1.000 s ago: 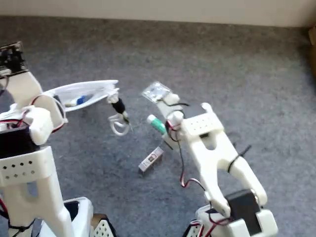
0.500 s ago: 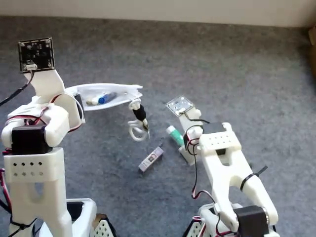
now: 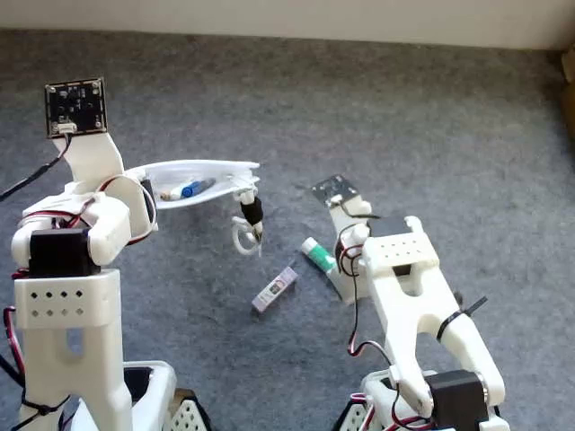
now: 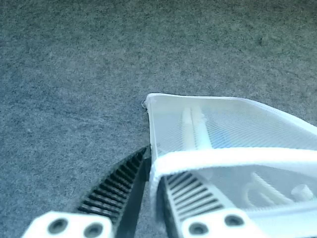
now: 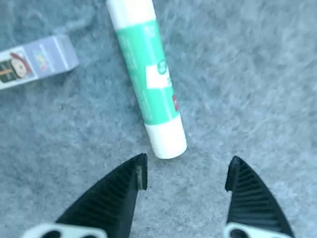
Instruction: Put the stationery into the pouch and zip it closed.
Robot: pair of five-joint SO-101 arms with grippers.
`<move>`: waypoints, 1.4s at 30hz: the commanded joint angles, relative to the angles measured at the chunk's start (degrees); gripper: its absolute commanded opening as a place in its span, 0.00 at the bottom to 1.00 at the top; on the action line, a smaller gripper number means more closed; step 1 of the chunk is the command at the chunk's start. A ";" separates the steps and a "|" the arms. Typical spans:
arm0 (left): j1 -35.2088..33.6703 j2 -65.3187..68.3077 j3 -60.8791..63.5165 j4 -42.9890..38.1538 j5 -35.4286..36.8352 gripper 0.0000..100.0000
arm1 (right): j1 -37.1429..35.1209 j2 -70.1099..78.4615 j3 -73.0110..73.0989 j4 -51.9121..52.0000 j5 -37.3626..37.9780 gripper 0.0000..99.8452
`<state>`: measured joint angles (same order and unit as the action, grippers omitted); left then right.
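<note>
A clear mesh pouch [image 3: 202,182] with a white rim is held off the grey carpet, a blue pen showing inside it. My left gripper [image 3: 144,196] is shut on the pouch's left end; in the left wrist view the pouch [image 4: 233,134] fills the space past my left gripper [image 4: 151,171]. A black zipper pull with a white loop [image 3: 246,223] hangs from its right end. A green and white glue stick [image 3: 318,255] lies on the carpet. My right gripper [image 5: 188,166] stands open just short of the glue stick [image 5: 146,74], apart from it.
A small lilac eraser box [image 3: 274,289] lies on the carpet left of the glue stick, also in the right wrist view [image 5: 34,62]. Open carpet stretches to the back and right. A pale wall edge runs along the far side.
The left arm has swung the pouch to the right. The right arm has drawn back toward the near side, and the glue stick has shifted right and nearer with it.
</note>
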<state>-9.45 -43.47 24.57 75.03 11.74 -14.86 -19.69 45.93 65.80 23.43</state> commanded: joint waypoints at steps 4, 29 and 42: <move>-1.54 -0.13 0.40 -1.49 0.44 0.01 | -6.64 -0.04 -7.78 1.27 -0.70 0.25; -3.65 -0.13 2.95 -1.49 0.18 0.01 | -10.51 28.97 -24.13 -7.78 -4.84 0.03; -3.38 -0.04 2.07 -2.81 0.44 0.01 | -10.15 -0.04 -21.49 -0.66 -5.19 0.01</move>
<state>-12.09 -44.35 27.38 73.80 11.74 -24.35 -8.88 24.75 63.34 18.86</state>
